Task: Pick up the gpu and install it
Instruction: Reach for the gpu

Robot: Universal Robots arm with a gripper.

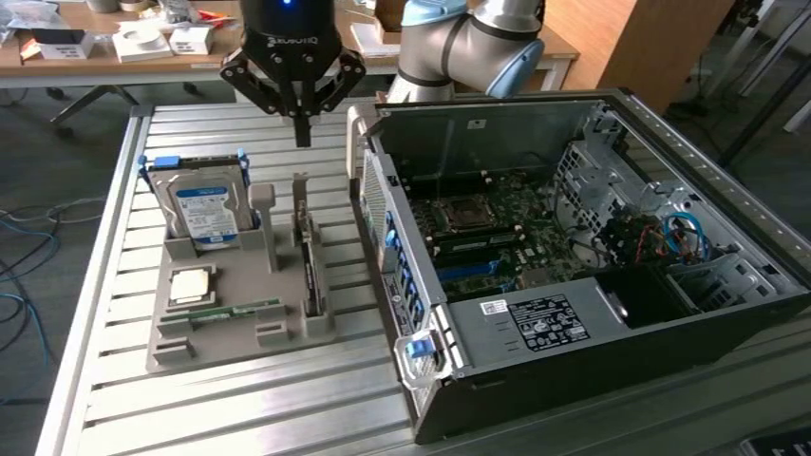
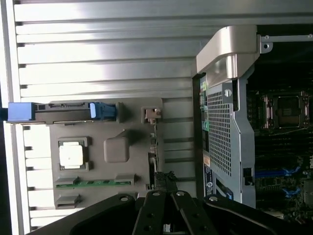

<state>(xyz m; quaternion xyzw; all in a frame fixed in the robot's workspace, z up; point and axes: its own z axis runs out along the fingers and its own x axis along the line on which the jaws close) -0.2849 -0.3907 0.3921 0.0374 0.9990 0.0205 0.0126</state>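
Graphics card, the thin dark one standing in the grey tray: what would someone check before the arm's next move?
1. Thin dark circuit card with grey metal bracket stands upright in the grey plastic tray: ok.
2. Black gripper hangs above the card, apart from it: ok.
3. Gripper open for a grab: not ok, shut.
4. Gripper empty: ok.
5. Black computer case lies open, green motherboard exposed: ok.
6. Free card slot on the motherboard: cannot tell.

The gpu (image 1: 308,256) stands in the tray (image 1: 190,350), apparently under the hand (image 1: 302,135).
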